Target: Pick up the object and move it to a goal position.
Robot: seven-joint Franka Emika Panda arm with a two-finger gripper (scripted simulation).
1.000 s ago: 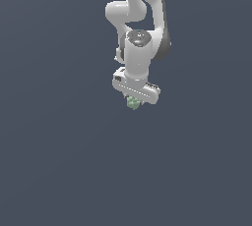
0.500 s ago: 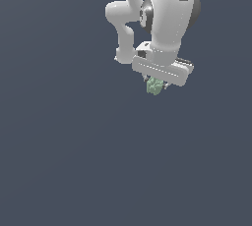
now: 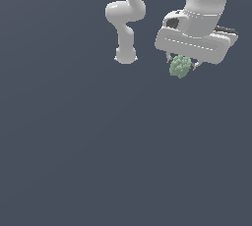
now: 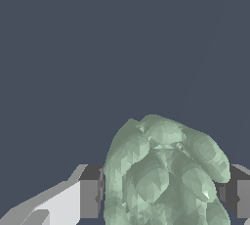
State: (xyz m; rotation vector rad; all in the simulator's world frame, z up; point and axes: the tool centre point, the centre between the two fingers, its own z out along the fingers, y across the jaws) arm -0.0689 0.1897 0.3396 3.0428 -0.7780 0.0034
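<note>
Object (image 3: 180, 66) clamped between the tool's (image 3: 182, 68) fingers, carried aloft — knobbly surface gives patchy contact; a quick swing could shake it loose.

The arm (image 3: 126, 18) is showing smooth, glossy white rounded links with a dark band at the upper joint. The gripper (image 3: 182, 66) is presenting a wide, boxy white body, and its fingers (image 4: 90, 197) are showing pale grey faces with darker grey tips.

Object (image 3: 180, 66): small pale green knobbly lump (roundish, faceted bumps), clamped between gripper (image 3: 181, 66) fingers, hanging under white hand.
</note>
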